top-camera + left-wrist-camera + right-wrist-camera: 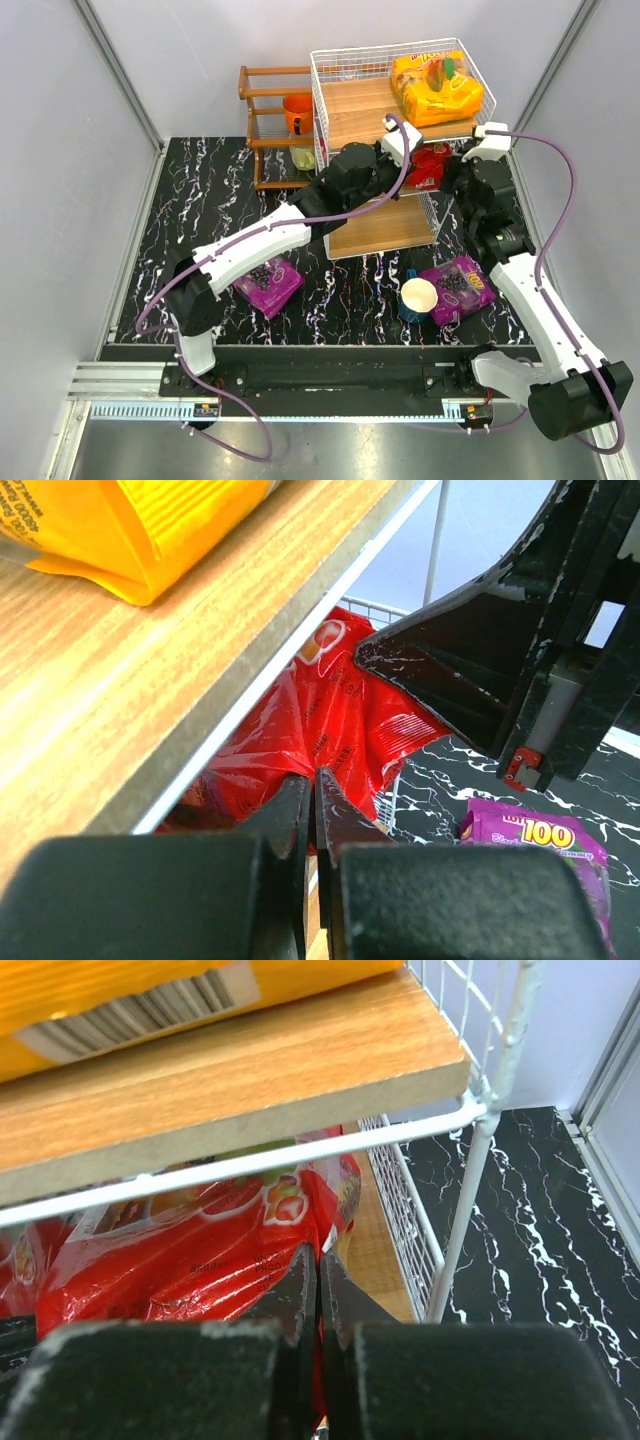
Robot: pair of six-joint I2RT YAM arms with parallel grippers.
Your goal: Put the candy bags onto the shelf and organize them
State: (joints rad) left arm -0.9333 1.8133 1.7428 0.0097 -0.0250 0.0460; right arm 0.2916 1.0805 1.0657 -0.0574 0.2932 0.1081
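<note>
The white wire shelf [352,102] stands at the back centre. The orange-yellow candy bag [437,88] lies on its top board. A red candy bag [431,164] sits at the middle tier. My left gripper [415,160] reaches in from the left, and its jaws [313,780] are shut on a crumpled edge of the red bag [340,710]. My right gripper [447,172] comes from the right, shut [318,1255] on the red bag [180,1250]. Two purple candy bags lie on the table, one at the left [268,283] and one at the right [457,288].
A blue mug with a cream-white inside stands next to the right purple bag. A dark brown rack [272,120] with an orange cup [297,110] stands left of the shelf. The shelf's lowest board [380,230] shows bare. Grey walls close in both sides.
</note>
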